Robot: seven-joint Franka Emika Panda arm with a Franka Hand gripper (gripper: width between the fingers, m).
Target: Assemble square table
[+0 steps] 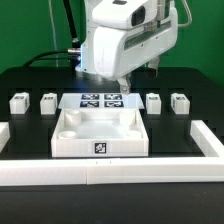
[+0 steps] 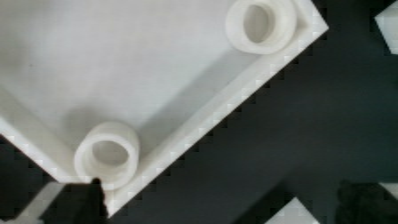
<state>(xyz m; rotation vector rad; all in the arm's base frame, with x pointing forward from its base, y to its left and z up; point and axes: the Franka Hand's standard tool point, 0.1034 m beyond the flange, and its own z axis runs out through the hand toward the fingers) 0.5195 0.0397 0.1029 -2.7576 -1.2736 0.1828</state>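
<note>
Open pincer (image 1: 122, 87) hangs over square table parts

Exterior view: empty, jaws apart, it hangs near the marker board (image 1: 102, 101); the top (image 1: 70, 145) lies centre-front on the table (image 1: 30, 130), with 4 leg blocks (image 1: 48, 101) behind. Wrist view: the top's corner shows 2 round sockets (image 2: 111, 152).

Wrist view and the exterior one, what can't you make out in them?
- Gripper: its fingers are too small in the exterior view, and blurred and cut by the edge in the wrist view.
- Top: mostly outside the wrist view's edges.
- Legs: tags too small to read in the exterior view.
</note>
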